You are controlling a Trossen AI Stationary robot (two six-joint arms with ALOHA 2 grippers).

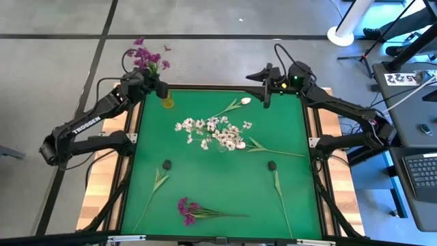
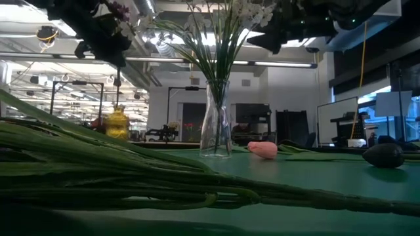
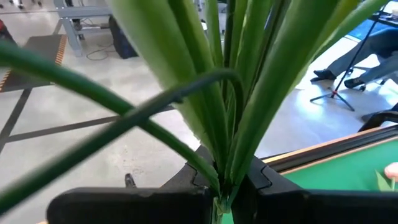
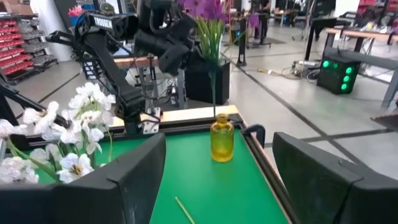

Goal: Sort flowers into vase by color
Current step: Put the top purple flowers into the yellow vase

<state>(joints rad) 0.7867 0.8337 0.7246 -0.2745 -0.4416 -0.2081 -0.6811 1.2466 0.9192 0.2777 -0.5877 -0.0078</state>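
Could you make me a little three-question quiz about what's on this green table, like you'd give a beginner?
1. True or false: the left pincer holds the magenta-purple flower bunch above the small yellow glass bottle.
2. Which flowers fill the clear glass vase in the table's middle? A) white blossom sprays B) magenta clusters C) pink buds
3. Fill in: the right pincer is open and holds ____.

Key:
1. True; the stem reaches down into the bottle's neck.
2. A
3. Nothing; it waits at the far right corner of the green table, while a second magenta-purple bunch and a pale pink bud stem lie on the mat.
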